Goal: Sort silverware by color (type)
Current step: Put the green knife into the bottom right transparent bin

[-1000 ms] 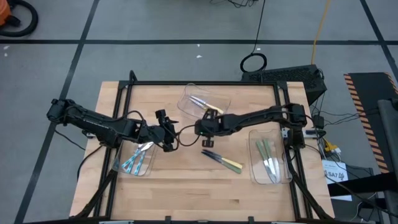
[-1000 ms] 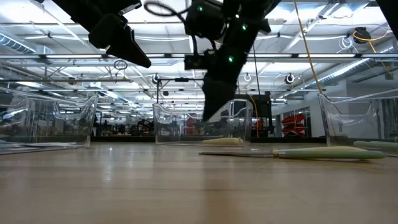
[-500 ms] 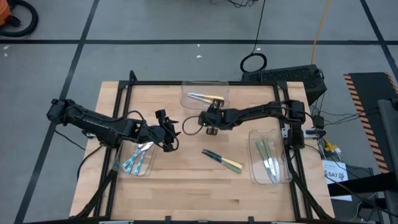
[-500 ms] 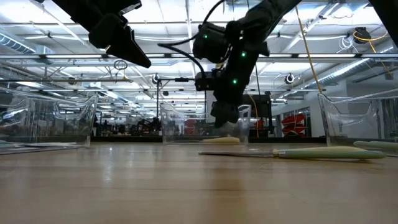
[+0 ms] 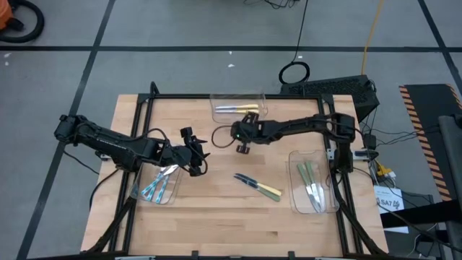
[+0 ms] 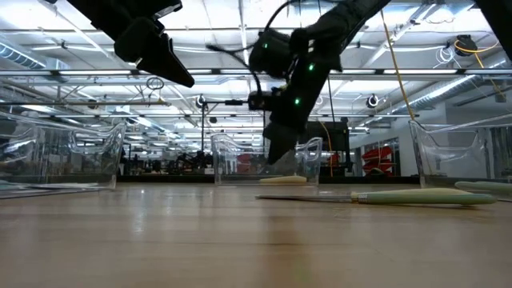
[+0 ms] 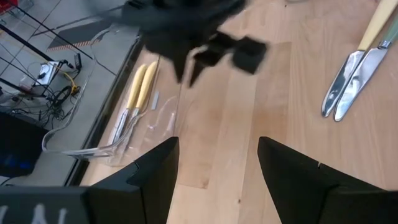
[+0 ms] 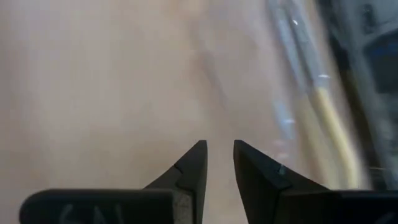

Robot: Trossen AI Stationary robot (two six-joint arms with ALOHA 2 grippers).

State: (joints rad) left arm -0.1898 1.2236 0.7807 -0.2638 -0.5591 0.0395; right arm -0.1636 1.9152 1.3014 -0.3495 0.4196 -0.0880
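Centrally, slim shiny silverware [image 5: 258, 186] on wood

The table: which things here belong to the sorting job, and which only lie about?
Job:
yellow utensils in the far bin
blue utensils in the left bin
green utensils in the right bin
loose pair on the table

Lying about:
cable loop on the floor
black box

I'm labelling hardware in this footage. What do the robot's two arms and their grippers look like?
Both arms are dark, near-black jointed links with black cables looping beside them. The left gripper has two broad, flat black fingers with angled tips. The right gripper has slimmer black fingers tapering to points. Small green lights glow on the right arm's wrist. No markings are readable.
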